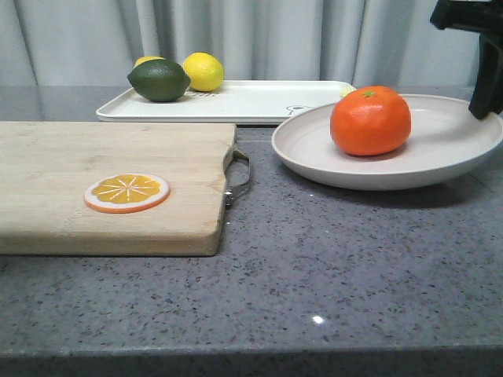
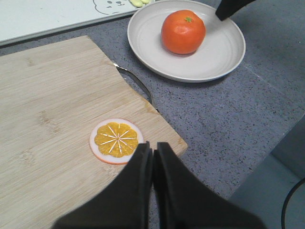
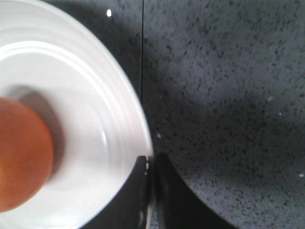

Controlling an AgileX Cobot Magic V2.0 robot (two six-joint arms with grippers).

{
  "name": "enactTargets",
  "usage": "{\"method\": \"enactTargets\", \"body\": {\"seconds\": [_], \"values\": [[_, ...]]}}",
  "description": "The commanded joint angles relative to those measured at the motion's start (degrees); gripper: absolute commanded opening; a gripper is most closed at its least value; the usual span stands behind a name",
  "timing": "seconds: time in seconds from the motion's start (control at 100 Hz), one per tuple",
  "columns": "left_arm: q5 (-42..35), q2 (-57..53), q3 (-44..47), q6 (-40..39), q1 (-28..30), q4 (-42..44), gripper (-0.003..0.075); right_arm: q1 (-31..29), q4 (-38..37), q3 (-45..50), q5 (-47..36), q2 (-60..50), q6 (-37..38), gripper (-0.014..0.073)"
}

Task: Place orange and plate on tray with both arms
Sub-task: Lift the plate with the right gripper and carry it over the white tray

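Note:
The orange (image 1: 370, 120) sits in the off-white plate (image 1: 440, 149), to the right of the cutting board and just in front of the white tray (image 1: 251, 102). My right gripper (image 1: 486, 110) is shut on the plate's right rim, one finger inside and one outside, as the right wrist view (image 3: 150, 160) shows. That view also shows the plate (image 3: 95, 109) and the orange (image 3: 21, 152). I cannot tell whether the plate rests on the counter. My left gripper (image 2: 153, 145) is shut and empty over the board's near corner. The left wrist view shows the orange (image 2: 183, 32), plate (image 2: 224, 52) and tray (image 2: 43, 16).
A wooden cutting board (image 1: 110, 204) with a metal handle (image 1: 240, 177) lies at the left, an orange slice (image 1: 127, 192) on it. A dark green fruit (image 1: 159, 80) and a lemon (image 1: 203, 71) lie on the tray's left end. A curtain hangs behind.

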Motion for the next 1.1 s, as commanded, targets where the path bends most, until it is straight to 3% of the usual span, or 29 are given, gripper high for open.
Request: {"method": "enactTargets", "body": {"seconds": [0.0, 0.13, 0.36, 1.09], "values": [[-4.21, -0.26, -1.62, -0.51, 0.11, -0.47, -0.0019, -2.57, 7.37, -2.95, -0.91, -2.16, -4.17, -0.0068], [-4.85, -0.26, -1.62, -0.51, 0.11, -0.47, -0.0019, -3.67, 13.38, -3.78, -2.17, -2.05, -8.17, -0.0068], [-5.37, -0.26, -1.62, -0.51, 0.11, -0.58, -0.0019, -2.78, 14.52, -10.48, -1.72, 1.44, -8.40, -0.0068], [-7.74, -0.03, -1.62, -0.51, 0.11, -0.58, -0.0019, 1.29, 16.68, -52.12, 7.64, 30.60, -3.67, -0.0060]]}}
